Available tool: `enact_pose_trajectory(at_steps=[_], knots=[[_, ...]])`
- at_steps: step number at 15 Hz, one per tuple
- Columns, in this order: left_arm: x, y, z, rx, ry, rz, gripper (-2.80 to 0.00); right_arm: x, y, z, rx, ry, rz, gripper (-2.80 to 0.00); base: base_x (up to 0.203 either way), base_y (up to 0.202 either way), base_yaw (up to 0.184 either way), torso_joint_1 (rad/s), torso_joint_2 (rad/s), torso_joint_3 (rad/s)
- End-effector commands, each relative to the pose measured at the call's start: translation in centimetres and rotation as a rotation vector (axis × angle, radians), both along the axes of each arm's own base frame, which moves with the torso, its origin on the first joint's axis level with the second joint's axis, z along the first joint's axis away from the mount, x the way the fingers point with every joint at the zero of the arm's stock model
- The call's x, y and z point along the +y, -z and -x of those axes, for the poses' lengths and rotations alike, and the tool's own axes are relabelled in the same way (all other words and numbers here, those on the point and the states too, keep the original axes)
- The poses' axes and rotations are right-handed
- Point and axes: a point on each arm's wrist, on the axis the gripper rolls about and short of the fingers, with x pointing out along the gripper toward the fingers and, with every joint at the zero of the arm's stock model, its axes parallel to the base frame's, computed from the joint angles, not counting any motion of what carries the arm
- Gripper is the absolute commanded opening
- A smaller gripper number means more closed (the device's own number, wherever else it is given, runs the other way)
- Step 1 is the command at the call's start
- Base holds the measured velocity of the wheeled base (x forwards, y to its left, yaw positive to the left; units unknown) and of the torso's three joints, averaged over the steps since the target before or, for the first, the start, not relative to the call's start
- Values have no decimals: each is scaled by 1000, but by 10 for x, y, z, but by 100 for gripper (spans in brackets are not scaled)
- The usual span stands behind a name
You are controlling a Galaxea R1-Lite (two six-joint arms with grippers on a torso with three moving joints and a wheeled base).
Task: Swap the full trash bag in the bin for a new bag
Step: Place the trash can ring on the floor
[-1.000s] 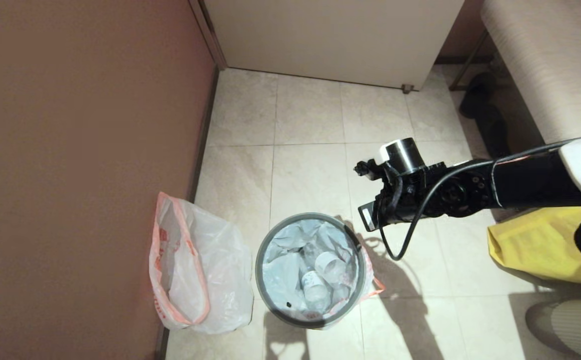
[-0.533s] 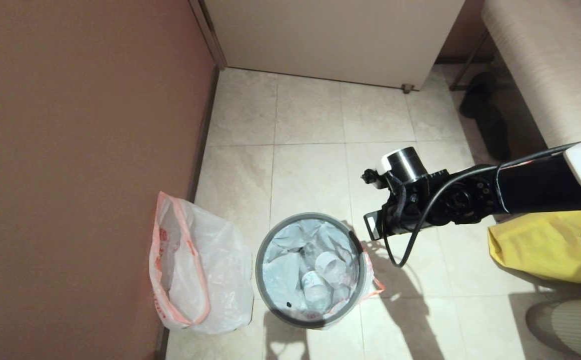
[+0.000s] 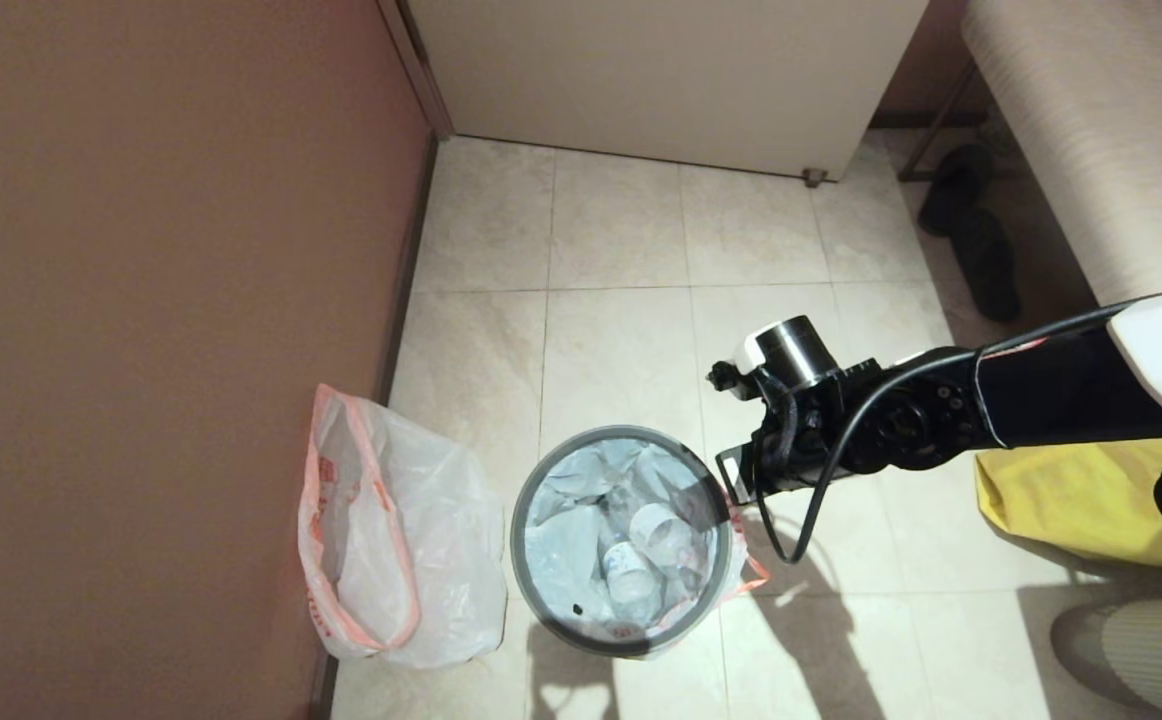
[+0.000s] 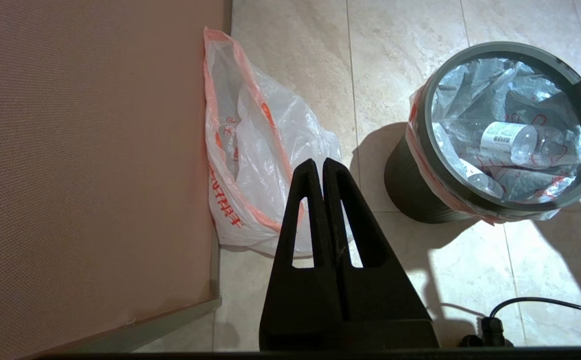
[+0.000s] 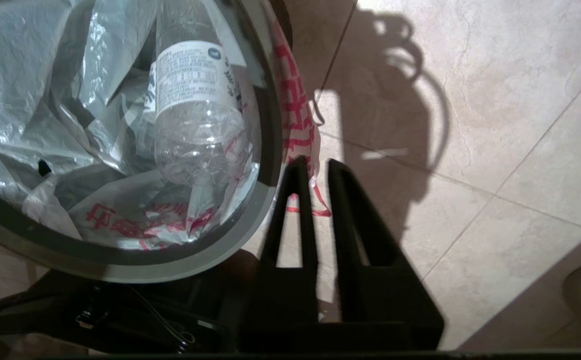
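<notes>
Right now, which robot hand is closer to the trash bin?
The right. The right gripper hangs just above the bin, beside its rim. The left gripper hangs farther off, pointing toward the new bag.

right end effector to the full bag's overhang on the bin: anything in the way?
Nothing visible. The right end effector, fingers slightly apart, hangs just outside the bin, with the full trash bag's red-printed overhang directly ahead. The grey hoop sits over the bag's rim and may pin the film.
</notes>
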Motion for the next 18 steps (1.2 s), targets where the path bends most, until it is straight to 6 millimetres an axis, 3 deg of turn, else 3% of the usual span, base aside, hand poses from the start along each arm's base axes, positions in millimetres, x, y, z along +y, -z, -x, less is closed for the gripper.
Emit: enact_pose_trajectory(at_steps=[1, 6, 10, 14, 15, 18], knots=[[0, 0, 0, -1, 0, 1, -280, 4, 2, 2, 4, -14, 9, 0, 0, 0, 0, 0, 0, 0], [0, 0, 0, -1, 0, 1, -280, 21, 17, 6, 4, -10, 64, 0, 0, 0, 0, 0, 0, 0], [0, 0, 0, -1, 0, 1, -280, 30, 41, -6, -27, 8, 80, 0, 0, 0, 0, 0, 0, 0], [0, 0, 0, -1, -1, 1, -280, 32, 52, -9, -15, 9, 90, 0, 0, 0, 0, 0, 0, 0], [0, 0, 0, -1, 0, 1, -280, 33, 56, -11, -12, 9, 93, -280, 0, 0, 0, 0, 0, 0], [0, 0, 0, -1, 0, 1, -280, 34, 61, -14, -19, 10, 89, -280, 0, 0, 0, 0, 0, 0]])
